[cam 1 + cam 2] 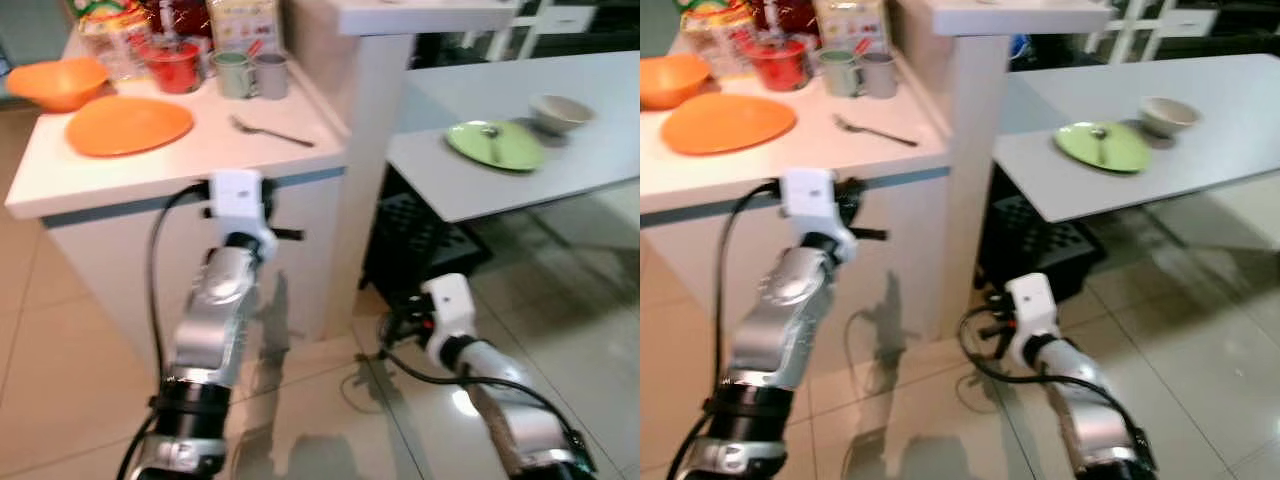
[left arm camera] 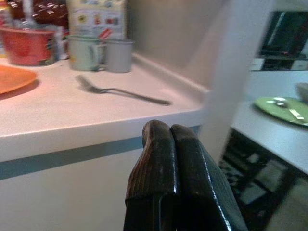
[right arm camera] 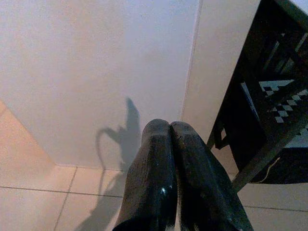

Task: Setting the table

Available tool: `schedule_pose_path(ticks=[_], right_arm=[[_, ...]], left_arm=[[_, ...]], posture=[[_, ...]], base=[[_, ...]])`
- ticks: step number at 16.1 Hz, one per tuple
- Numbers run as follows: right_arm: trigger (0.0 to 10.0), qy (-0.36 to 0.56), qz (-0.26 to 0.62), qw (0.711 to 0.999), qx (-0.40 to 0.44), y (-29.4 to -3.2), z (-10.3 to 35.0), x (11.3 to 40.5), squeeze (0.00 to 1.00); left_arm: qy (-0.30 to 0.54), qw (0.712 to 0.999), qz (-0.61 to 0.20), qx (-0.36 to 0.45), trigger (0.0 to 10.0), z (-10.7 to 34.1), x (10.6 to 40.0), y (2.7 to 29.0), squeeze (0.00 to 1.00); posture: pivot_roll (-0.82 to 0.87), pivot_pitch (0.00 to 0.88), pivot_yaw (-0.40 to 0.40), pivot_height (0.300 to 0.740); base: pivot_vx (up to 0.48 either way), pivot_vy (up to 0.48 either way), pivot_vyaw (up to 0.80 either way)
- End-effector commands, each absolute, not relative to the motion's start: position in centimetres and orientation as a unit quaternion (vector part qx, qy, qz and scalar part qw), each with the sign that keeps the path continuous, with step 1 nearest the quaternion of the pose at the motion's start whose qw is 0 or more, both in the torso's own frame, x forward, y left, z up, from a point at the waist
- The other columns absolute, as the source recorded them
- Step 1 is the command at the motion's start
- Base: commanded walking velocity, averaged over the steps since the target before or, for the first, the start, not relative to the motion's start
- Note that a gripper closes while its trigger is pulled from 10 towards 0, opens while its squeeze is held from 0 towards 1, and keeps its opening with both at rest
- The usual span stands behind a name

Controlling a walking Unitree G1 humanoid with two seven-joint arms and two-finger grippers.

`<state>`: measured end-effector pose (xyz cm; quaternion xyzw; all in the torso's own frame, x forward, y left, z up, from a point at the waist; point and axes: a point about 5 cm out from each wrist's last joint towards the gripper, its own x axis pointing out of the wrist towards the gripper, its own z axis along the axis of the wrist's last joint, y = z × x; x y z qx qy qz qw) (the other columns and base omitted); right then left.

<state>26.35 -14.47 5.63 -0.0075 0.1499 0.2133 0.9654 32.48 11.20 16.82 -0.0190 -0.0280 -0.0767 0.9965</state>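
A: We log the left gripper (image 2: 171, 132) raised level with the near edge of the white table (image 1: 150, 175) on the left, jaws pressed together, holding nothing. It sits just in front of the edge, not over the top.

B: On that table we see a fork (image 1: 270, 131) near the right end, an orange plate (image 1: 128, 125) to its left, an orange bowl (image 1: 60, 82) at the far left. Two mugs, one green (image 1: 233, 73) and one grey (image 1: 271, 74), stand side by side behind the fork, a red container (image 1: 174, 66) left of them.

A: Right gripper (image 3: 171, 137) hangs low over the tiled floor (image 1: 60, 330), jaws together, empty.

B: The grey dining table (image 1: 560, 170) at right carries a green plate (image 1: 495, 145) with a spoon (image 1: 491, 138) lying on it, and a pale bowl (image 1: 560, 112) just beyond. A black crate (image 1: 420, 240) sits underneath.
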Motion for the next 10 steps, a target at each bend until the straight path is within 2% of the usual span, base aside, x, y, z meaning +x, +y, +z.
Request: schedule_pose_path(ticks=[1,2,10], right_arm=[[10.0,0.139,0.217,0.966,-0.007,-14.00,6.19,26.64,0.00],[10.0,0.139,0.217,0.966,-0.007,-14.02,6.19,26.65,0.00],[10.0,0.139,0.216,0.966,-0.005,-13.99,6.25,26.75,0.00]], left_arm=[[-0.017,0.998,-0.055,-0.011,10.0,16.40,32.69,12.22,0.00],[-0.011,0.999,-0.047,-0.012,10.0,16.23,32.73,12.44,1.00],[0.008,0.999,-0.031,0.011,10.0,15.66,33.01,13.14,1.00]], posture=[[-0.01,0.000,-0.023,0.740],[-0.01,0.000,-0.023,0.740],[-0.01,0.000,-0.022,0.740]], base=[[0.000,0.000,0.00],[0.000,0.000,0.00],[0.000,0.000,0.00]])
